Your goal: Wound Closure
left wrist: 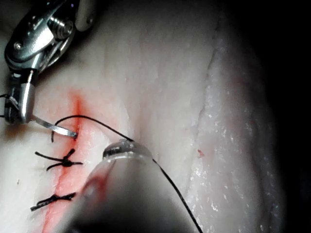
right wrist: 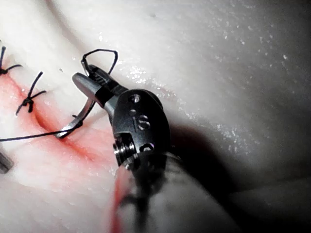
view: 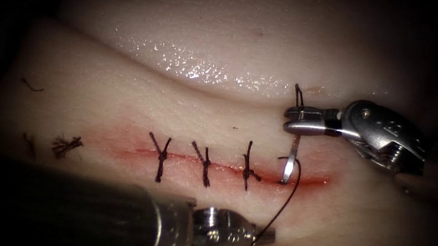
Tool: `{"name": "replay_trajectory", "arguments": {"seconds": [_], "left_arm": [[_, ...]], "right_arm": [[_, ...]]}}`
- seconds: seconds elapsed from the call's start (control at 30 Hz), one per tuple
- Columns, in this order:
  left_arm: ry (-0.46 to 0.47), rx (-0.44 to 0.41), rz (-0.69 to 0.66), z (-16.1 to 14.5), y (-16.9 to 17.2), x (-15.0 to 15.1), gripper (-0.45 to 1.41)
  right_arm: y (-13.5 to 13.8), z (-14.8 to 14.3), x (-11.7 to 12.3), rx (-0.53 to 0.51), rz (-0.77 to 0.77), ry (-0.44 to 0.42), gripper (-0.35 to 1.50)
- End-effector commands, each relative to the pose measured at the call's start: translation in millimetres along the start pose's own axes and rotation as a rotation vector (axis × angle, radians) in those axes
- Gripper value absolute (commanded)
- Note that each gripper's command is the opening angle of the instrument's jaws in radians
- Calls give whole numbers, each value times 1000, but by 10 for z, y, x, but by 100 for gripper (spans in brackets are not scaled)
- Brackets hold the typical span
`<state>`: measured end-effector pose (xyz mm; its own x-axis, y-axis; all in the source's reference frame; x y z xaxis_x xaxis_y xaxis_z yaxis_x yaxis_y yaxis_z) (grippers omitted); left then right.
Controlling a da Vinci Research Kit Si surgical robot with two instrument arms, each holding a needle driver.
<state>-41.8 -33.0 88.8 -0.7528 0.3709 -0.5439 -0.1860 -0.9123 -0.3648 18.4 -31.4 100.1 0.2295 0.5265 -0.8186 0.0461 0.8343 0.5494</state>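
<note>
Your right tool (view: pixel 293 120) is clenched on the needle (view: pixel 291 161) near its upper end; just below its tip the needle's other end sits in the cut (view: pixel 235 168) in the tissue (view: pixel 120 105), right of three stitches (view: pixel 204 164). Your left tool (view: pixel 263 235) grasps the thread (view: pixel 291 196), which runs up from it to the needle.

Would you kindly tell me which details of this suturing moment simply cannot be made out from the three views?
- Needle tip: buried in the cut, endoscope view; the right tool grips its upper end.
- Left tool jaws: open or shut unclear; the thread runs down to them, and its own blurred body covers them in the left wrist view.
- Thread's far end: cut off by the endoscope view's bottom edge.
</note>
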Motion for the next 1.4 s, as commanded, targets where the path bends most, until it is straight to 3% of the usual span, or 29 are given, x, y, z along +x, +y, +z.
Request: {"name": "replay_trajectory", "arguments": {"seconds": [0.03,0.5,0.7,1.4], "left_arm": [[0,-2,5,7,3,1,-23],[-5,8,11,4,2,5,-21],[-7,13,11,6,0,5,-21],[-18,37,20,16,-5,-13,-21]], "right_arm": [[3,11,-5,13,-2,-4,-35],[4,13,5,162,-30,-25,-35],[9,12,5,150,98,45,-35],[11,11,8,170,216,28,-35]]}}
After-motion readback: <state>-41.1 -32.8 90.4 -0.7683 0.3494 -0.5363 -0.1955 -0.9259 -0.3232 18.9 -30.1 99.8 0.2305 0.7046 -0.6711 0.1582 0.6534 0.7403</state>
